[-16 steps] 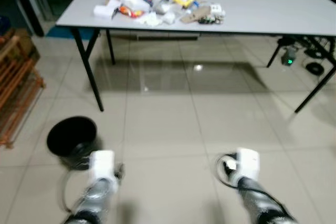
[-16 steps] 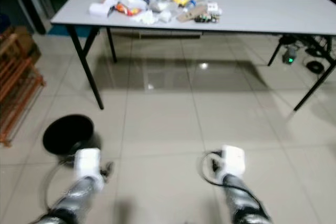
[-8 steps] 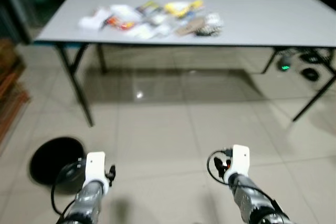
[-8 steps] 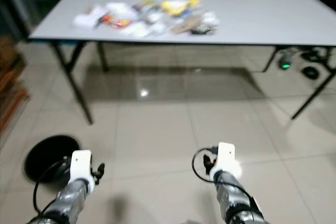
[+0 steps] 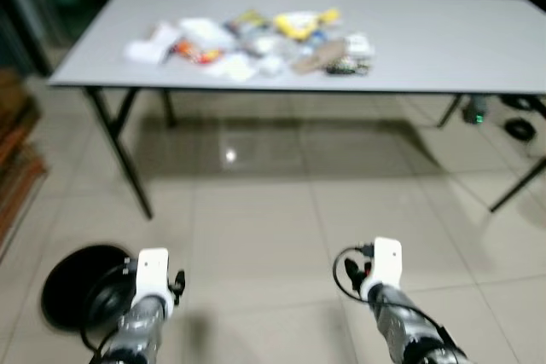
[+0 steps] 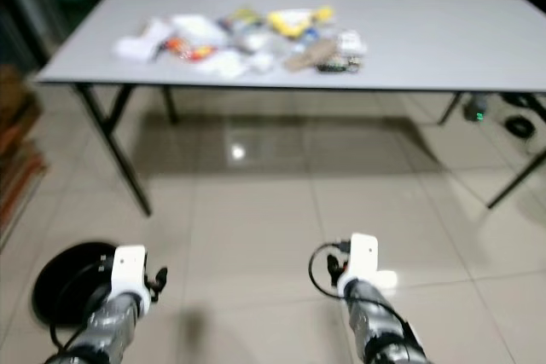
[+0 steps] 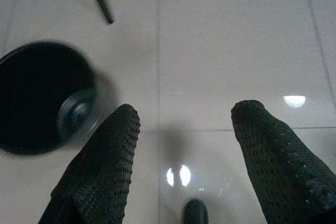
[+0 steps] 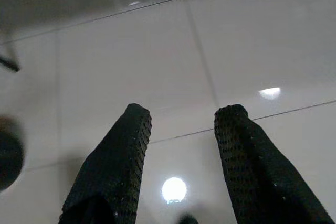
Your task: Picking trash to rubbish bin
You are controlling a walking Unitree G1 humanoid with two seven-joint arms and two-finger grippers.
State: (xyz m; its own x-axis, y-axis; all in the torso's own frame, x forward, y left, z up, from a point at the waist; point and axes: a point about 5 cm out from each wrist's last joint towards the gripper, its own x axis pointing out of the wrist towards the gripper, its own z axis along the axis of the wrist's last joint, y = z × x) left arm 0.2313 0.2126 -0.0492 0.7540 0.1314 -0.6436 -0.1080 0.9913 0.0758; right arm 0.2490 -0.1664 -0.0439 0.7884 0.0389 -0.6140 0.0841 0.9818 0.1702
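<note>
Standing a few tiles short of the grey table (image 5: 444,36), the robot has both arms hanging low in front of it with nothing in either one. The left gripper (image 7: 184,145) points at the floor with its two black fingers (image 7: 107,166) spread wide apart and bare tile between them; the right gripper (image 8: 181,145) is the same, fingers parted and holding nothing.

The trash (image 5: 256,40), a loose heap of wrappers, white paper and something yellow, lies on the tabletop well ahead of both grippers and above them, far out of reach. The black rubbish bin (image 5: 72,283) sits on the floor just beside the left gripper, on its outer side; in the left wrist view its dark mouth (image 7: 39,95) is close by the left finger.

Compared with a second ago the whole view has slid: the bin has dropped lower and further to the left, and the table sits a little lower in the picture, while the heap has not altered on the table. That reads as the robot walking and turning, not as anything being handled. The pictures are blurred, which fits a step in progress.

To my eye the task has hardly begun: no piece has been picked up, and the robot needs to close on the table before either arm can reach the heap.
</note>
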